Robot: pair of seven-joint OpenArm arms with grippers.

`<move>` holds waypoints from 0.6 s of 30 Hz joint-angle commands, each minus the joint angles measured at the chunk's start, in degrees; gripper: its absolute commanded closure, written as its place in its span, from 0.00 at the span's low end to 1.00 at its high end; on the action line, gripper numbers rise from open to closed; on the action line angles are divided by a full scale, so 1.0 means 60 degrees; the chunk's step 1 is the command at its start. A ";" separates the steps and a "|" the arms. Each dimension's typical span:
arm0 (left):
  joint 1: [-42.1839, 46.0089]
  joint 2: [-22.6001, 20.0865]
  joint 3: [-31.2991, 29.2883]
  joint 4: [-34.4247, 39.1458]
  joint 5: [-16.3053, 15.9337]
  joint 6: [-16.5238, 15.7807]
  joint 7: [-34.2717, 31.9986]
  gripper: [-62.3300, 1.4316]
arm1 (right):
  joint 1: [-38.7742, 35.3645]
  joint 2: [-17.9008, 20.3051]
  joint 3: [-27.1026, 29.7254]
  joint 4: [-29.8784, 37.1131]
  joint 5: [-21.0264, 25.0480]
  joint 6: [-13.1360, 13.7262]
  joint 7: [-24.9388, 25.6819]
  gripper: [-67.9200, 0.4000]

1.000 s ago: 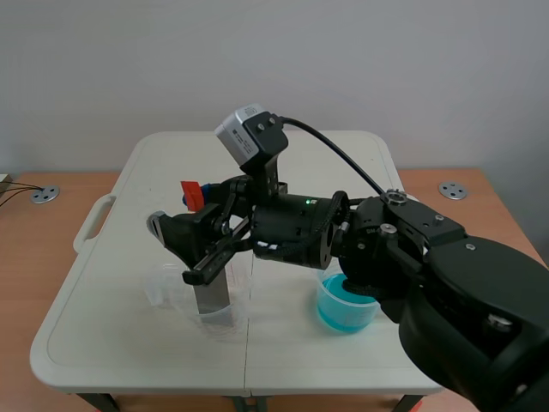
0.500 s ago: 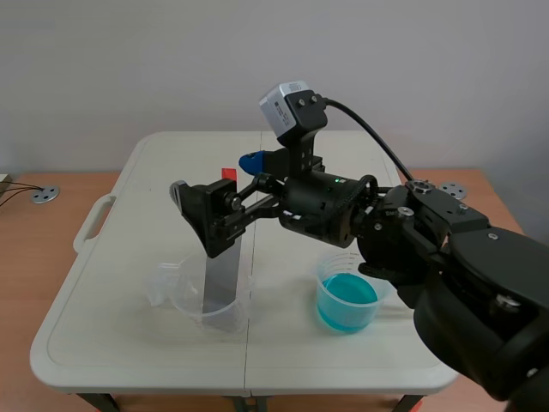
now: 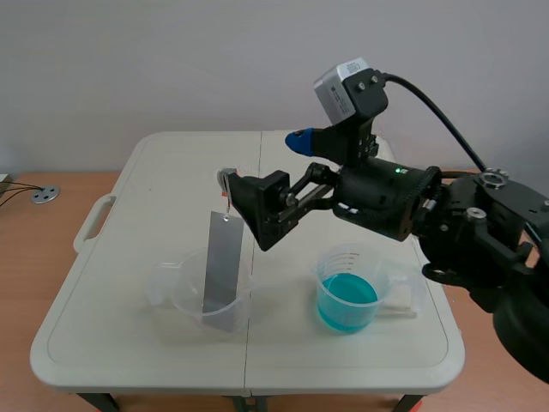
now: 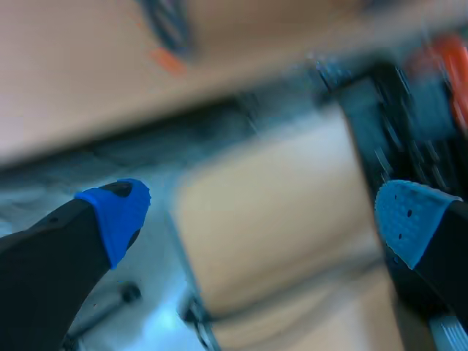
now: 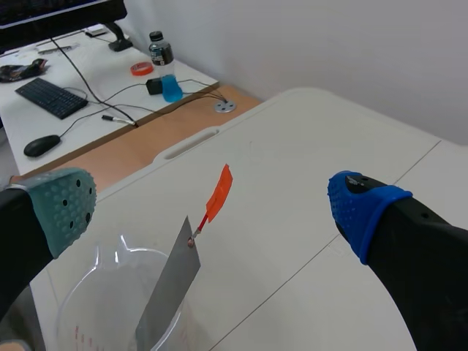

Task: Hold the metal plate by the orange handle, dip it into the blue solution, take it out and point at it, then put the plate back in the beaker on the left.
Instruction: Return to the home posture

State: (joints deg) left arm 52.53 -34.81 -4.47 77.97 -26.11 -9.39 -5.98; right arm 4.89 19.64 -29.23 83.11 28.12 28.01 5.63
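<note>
The right tool [image 3: 262, 163] hangs open above the counter [image 3: 129, 197], its arm coming in from the right and reaching past the middle. In the right wrist view this tool [image 5: 212, 206] has its fingers spread wide, the grey-green pad [image 5: 66, 205] on one side and the blue pad [image 5: 362, 208] on the other, with nothing pressed between them. The metal plate [image 3: 221, 266] stands tilted in the clear beaker [image 3: 176, 296] on the left half of the counter, its lower end inside the beaker and its upper end leaning above the rim. From the wrist, the plate [image 5: 170, 289] and its orange handle [image 5: 219, 191] lie just ahead of the open fingers, in line with the gap; neither pad touches them. The beaker of blue solution [image 3: 347, 300] sits on the right half of the counter, below the right arm and apart from the plate. The left tool [image 4: 262, 216] is also open, blue pads wide apart, over a blurred background.
</note>
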 commanded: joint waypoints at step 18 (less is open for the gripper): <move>-0.0029 0.0331 -0.1982 0.4102 -0.0102 -0.0076 -0.2980 0.00 | -0.4382 0.1647 0.2718 0.3446 -0.0947 -0.0816 0.1650 0.02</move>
State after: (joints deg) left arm 52.38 -33.74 -16.62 101.45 -26.46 -9.72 -22.90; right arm -21.06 28.95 -13.58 102.83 22.06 23.29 14.35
